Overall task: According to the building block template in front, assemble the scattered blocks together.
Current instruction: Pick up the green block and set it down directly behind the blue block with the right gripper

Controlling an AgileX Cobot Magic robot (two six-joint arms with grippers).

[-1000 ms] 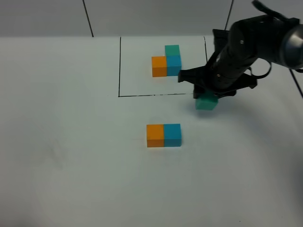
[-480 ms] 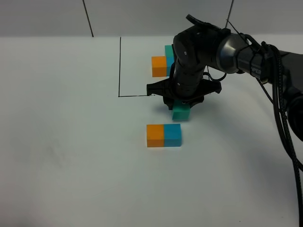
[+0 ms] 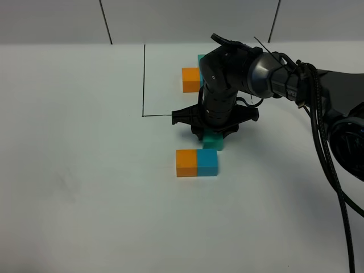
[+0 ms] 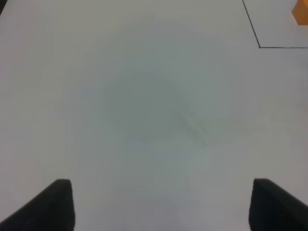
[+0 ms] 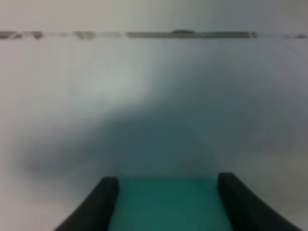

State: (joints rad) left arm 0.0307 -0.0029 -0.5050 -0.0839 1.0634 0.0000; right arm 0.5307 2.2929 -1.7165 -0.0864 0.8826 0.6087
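Okay, from the ext. high cam you saw the right gripper [image 3: 211, 136] low over the table [image 3: 85, 199], clamped on the teal-green cube [image 3: 213, 140]. That cube sat just behind the blue cube [image 3: 207, 161], which touched the orange cube [image 3: 186, 162] on its left, side by side. You couldn't tell from there whether teal and blue touched, or whether the teal one rested on the table.

The right wrist cam gave you what the high cam hid: both dark fingers pressed to opposite sides of the teal-green cube [image 5: 163, 204], w/ the right gripper [image 5: 166, 202] closed on it and a blurred black line [image 5: 187, 34] ahead. It showed neither the blue nor the orange cube.

The left gripper [image 4: 163, 207] appeared only in the left wrist cam: fingertips spread wide, nothing between them, bare table below, plus a corner of the drawn frame [image 4: 260, 46] and an orange bit [image 4: 302, 12] at the pic edge.

The right arm [image 3: 239, 68] blocked most of the building block template [image 3: 191, 79]; you saw its orange cube, a sliver of teal-green, and part of the drawn frame [image 3: 144, 79]. Cables hung along the arm.
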